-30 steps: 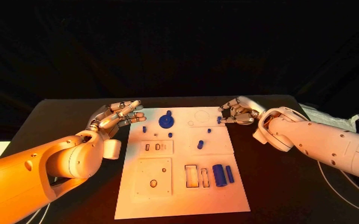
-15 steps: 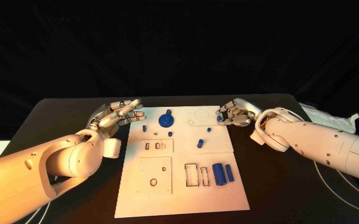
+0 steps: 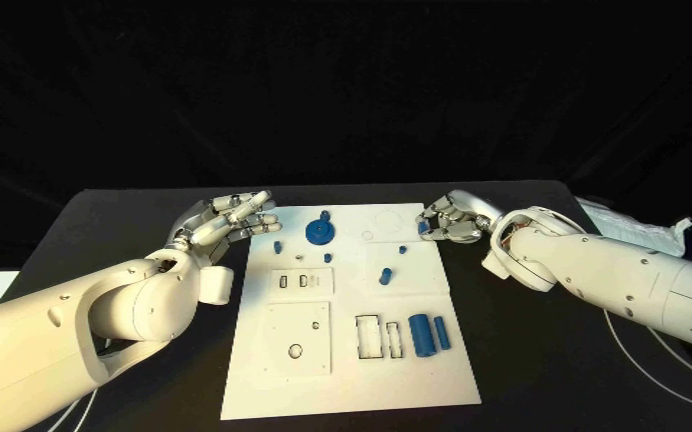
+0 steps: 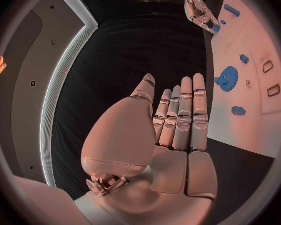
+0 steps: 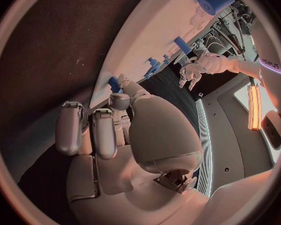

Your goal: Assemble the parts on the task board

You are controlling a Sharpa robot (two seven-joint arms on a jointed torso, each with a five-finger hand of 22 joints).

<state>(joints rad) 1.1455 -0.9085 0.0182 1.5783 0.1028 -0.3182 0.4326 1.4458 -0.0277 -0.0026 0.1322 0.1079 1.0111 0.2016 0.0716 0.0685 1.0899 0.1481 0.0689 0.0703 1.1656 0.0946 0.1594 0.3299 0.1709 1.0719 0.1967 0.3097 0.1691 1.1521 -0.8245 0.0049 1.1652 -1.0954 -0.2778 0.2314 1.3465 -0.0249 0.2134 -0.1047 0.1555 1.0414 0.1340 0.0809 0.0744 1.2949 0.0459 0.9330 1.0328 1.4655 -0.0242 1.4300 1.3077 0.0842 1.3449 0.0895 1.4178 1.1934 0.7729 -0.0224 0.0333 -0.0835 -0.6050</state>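
A: How many blue parts can you count on the task board (image 3: 346,372)?

B: From the head view, eight or so. One gear-like round part (image 3: 320,229) near the far edge, one small peg (image 3: 278,248) beside it on the robot's left, another just behind the gear, one tiny piece (image 3: 329,258) below the gear, one short angled peg (image 3: 387,276) in the middle, one small bit (image 3: 402,250) nearer the right hand, and two cylinders at the near right: a thick cylinder (image 3: 420,336) and a thin cylinder (image 3: 441,333) just beside it.

A: Which way do the cylinders run?

B: Both lie flat, long axes running from the near edge towards the far edge, parallel to each other and to the empty rectangular slots (image 3: 381,338) next to them.

A: And the board itself?

B: One white plate, lying lengthwise away from the robot in the middle of the black surface (image 3: 130,212).

A: What about the hands?

B: The left hand (image 3: 231,220) hovers at the board's far left corner, fingers straight and spread, holding nothing; the left wrist view shows it flat and empty (image 4: 178,120). The right hand (image 3: 454,220) sits at the far right edge with its fingers curled in, pinching a small blue part (image 3: 424,227) between the fingertips; the right wrist view shows a blue piece (image 5: 114,85) at the tips.
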